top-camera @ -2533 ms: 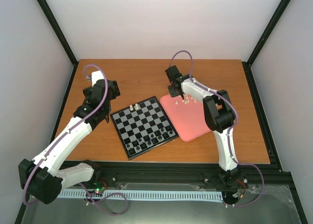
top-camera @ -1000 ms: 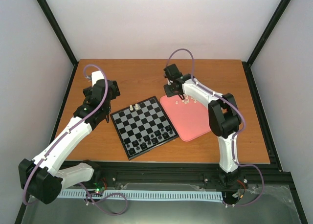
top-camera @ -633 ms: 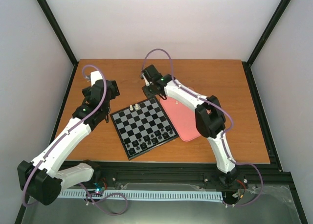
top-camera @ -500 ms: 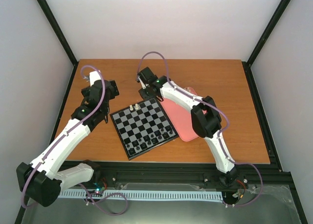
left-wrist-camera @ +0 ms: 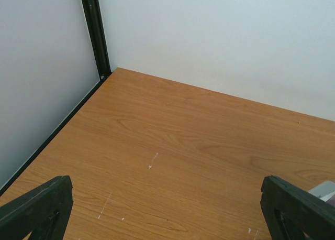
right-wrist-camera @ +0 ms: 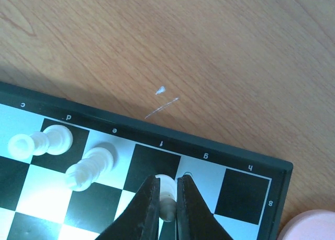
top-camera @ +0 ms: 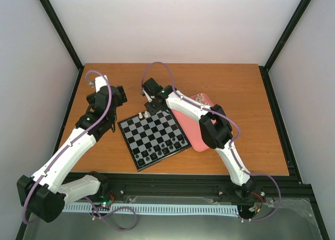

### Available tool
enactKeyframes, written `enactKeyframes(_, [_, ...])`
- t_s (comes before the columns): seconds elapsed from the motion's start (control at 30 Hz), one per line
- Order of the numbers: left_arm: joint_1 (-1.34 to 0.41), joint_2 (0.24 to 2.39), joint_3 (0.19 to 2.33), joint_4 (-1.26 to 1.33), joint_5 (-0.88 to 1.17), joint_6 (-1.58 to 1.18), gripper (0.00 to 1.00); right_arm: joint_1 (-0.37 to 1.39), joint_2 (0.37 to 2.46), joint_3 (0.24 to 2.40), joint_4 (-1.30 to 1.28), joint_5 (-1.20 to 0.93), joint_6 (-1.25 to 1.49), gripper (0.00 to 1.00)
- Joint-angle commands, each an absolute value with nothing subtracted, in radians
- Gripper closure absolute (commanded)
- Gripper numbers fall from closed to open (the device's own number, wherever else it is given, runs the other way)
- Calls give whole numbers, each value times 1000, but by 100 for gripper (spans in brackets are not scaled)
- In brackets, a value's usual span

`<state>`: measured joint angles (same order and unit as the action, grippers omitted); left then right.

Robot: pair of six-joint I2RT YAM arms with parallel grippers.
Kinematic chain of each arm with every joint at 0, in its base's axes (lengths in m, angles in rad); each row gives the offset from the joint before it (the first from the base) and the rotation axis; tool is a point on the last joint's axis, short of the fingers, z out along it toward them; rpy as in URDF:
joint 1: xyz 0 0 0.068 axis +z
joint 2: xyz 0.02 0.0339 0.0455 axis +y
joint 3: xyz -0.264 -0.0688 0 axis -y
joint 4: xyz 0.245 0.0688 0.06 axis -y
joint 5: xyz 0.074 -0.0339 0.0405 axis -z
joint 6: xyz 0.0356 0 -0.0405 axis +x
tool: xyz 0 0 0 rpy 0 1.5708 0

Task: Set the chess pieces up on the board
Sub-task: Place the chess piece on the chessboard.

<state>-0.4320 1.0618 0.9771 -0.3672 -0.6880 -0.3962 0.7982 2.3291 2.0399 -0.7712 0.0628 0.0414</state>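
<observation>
From above, we see the right gripper at the far edge of the board. Two white pieces stand just near-left of it, the dark pieces sit well nearer to us, and the pink tray lies to its right.

In the left wrist view, the left gripper has its fingers spread wide, with only table between and ahead of them.

In the right wrist view, the fingers pinch one white piece over the back-row dark square lettered f. We cannot tell whether it touches the board. The other two stand left of the fingers.
</observation>
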Motion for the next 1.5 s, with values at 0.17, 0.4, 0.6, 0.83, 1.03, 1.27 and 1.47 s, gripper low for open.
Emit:
enactKeyframes(0.17, [-425, 1042, 999, -359, -689, -414, 0, 827, 2355, 2071, -776, 61, 29, 97])
enactKeyframes(0.4, [-425, 1042, 999, -359, -690, -413, 0, 828, 2389, 2111, -796, 66, 24, 97])
enactKeyframes(0.6, [-425, 1043, 999, -357, -689, -413, 0, 828, 2395, 2115, -791, 90, 21, 96])
enactKeyframes(0.83, [-425, 1045, 999, -357, -689, -411, 0, 828, 2415, 2133, -796, 72, 20, 94])
enactKeyframes(1.03, [-425, 1044, 997, -357, -687, -413, 0, 828, 2421, 2135, -799, 76, 20, 92])
enactKeyframes(1.27, [-425, 1045, 997, -357, -689, -412, 0, 828, 2411, 2129, -799, 65, 14, 76])
enactKeyframes(1.47, [-425, 1045, 998, -359, -687, -411, 0, 829, 2371, 2083, -758, 44, 11, 64])
